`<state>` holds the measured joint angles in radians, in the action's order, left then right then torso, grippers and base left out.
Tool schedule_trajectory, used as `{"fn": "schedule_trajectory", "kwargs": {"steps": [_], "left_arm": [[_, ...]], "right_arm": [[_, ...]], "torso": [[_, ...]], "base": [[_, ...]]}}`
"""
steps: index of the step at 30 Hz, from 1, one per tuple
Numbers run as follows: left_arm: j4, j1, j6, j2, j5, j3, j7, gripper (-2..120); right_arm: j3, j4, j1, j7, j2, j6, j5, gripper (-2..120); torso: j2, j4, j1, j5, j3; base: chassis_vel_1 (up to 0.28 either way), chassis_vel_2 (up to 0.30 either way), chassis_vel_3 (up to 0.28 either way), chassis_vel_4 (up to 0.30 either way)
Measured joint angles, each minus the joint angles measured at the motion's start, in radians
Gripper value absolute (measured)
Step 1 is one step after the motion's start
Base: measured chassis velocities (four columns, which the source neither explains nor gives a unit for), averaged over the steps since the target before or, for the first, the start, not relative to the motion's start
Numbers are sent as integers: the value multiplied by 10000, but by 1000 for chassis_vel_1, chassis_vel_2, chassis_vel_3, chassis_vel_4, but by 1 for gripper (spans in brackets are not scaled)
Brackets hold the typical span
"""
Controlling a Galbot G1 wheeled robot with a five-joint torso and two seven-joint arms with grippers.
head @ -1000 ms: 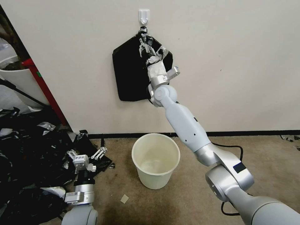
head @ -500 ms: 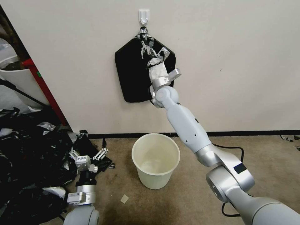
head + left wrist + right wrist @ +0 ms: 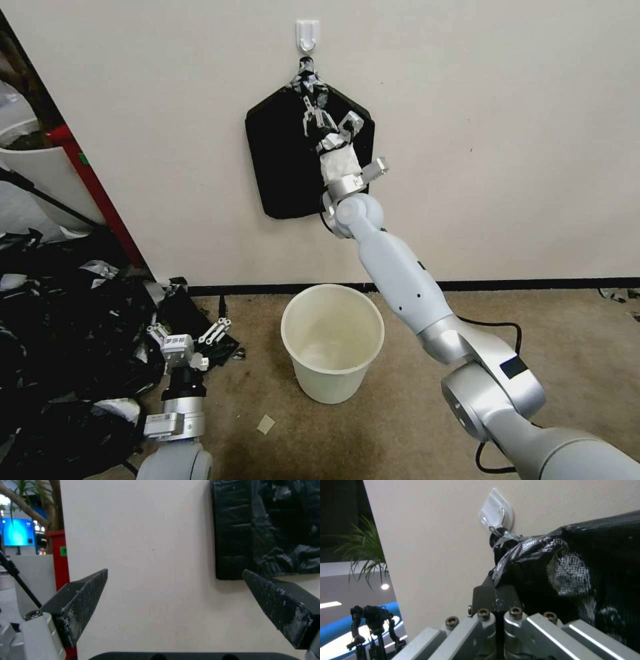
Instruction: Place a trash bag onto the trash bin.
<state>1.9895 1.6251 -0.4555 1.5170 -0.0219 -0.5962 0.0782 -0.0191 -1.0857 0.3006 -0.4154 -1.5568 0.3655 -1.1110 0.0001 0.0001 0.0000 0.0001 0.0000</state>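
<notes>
The right gripper (image 3: pixel 312 113) is reaching high up the wall, its fingers (image 3: pixel 496 598) pressed together near the taped neck of the flat black pack (image 3: pixel 283 167) that is hanging from a white hook (image 3: pixel 307 35). From the right wrist view the fingers are looking shut on a bit of glossy black plastic at the pack's top, which is probably the trash bag (image 3: pixel 506 555) being drawn out, though where the bag ends and the pack begins cannot be told apart.

The left gripper (image 3: pixel 189 332) is waiting at the robot's left, well above the carpet and beside the heap of black scraps (image 3: pixel 60 327). Its fingers (image 3: pixel 80 602) are spread wide and holding nothing.

The trash bin (image 3: pixel 332 341) is standing upright on the floor near the wall, below the pack and between the two arms. Its inside is showing bare cream plastic, with no liner over the rim.

Judging by this, the task is sitting at an early stage: a bag is only being fetched. Left to do are pulling it free of the pack, opening it out, carrying it down to the bin, and fitting its mouth over the rim.
</notes>
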Motion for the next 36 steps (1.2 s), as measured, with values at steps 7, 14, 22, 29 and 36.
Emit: {"fn": "schedule_trajectory", "kwargs": {"steps": [7,14,22,29,36], "left_arm": [[-2,53,-87,21,41,-14,0,100],[-3,85,-133,33,74,-24,0,100],[-3,127,-164,-28,79,-41,0,100],[-39,115,-167,-106,77,-70,7,100],[-196,27,-167,-160,80,-63,8,100]], "right_arm": [[-174,-686,564,-428,183,41,-313,0],[-317,-1495,1269,-1191,368,34,-592,0],[-453,-2529,2509,-2225,652,-65,-775,0],[-583,-3213,3241,-2820,869,-214,-1049,0],[-733,-4101,4024,-3706,1009,-519,-1273,0]], "torso": [[0,-1,0,0,0],[0,-1,0,0,-1],[0,-1,0,0,-1],[0,-1,0,-1,-1],[0,-1,0,-2,-1]], "base": [[0,0,0,0],[0,0,0,0],[0,0,0,0],[0,0,0,0],[0,0,0,0]]}}
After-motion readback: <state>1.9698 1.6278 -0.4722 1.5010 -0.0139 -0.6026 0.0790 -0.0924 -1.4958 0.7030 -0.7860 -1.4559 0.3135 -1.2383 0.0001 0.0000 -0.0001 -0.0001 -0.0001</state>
